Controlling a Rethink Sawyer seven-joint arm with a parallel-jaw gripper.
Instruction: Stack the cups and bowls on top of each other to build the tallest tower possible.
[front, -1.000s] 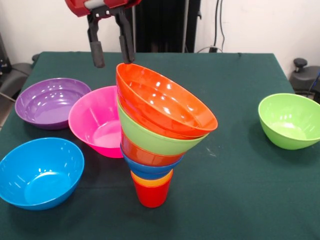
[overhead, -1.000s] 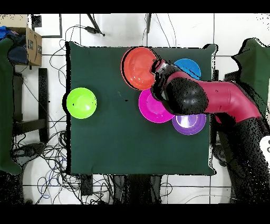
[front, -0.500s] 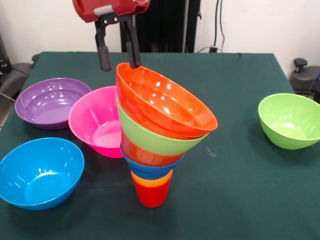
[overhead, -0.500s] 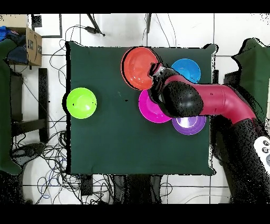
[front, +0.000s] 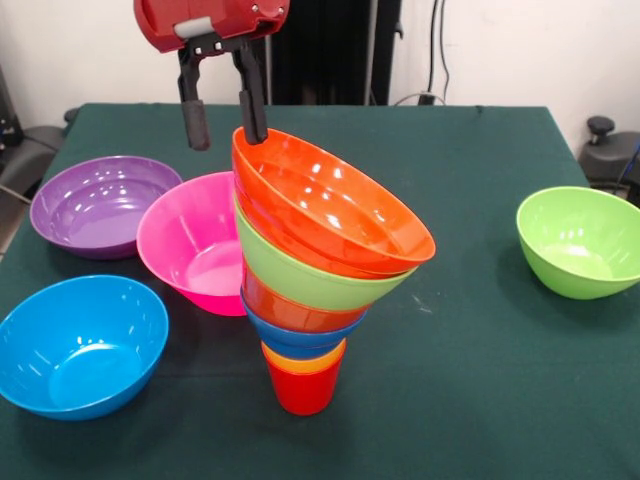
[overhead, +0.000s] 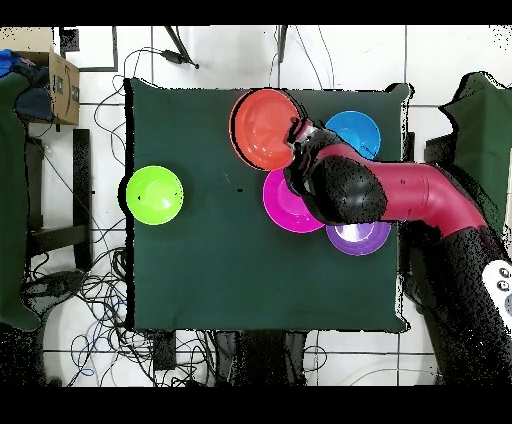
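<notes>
Front view, left to right. Light blue bowl (front: 78, 342) sits at the near left of the green surface (front: 480, 380), upright and empty. Behind it the purple bowl (front: 100, 203), also upright, near the left edge. Just right of that the pink bowl (front: 190, 243), upright too, its rim up against the tower (front: 318, 262).

Tool (front: 222, 118) hangs from the red arm head above the gap between the pink bowl and the tower top. Fingers spread apart, nothing between them; the right finger (front: 252, 112) is right at the back rim of the top bowl, touching or not I cannot tell.

Tower stands near the middle front of the surface: red cup (front: 302, 388) at the bottom, orange cup (front: 303, 355) nested in it, then small blue bowl (front: 300, 335), small orange-red bowl (front: 290, 308), a lime green bowl (front: 305, 275), and the large orange-red bowl (front: 325, 203) on top. The upper bowls lean hard, mouths tilted toward the camera's right.

Second green bowl (front: 580, 241) sits alone far right, upright, well apart from everything.

Overhead: arm (overhead: 400, 195) reaches in from the right side over the pink bowl (overhead: 280, 200); the tower shows as an orange disc (overhead: 262, 128) near the top edge of the surface, lone green bowl (overhead: 155, 194) at the left.
</notes>
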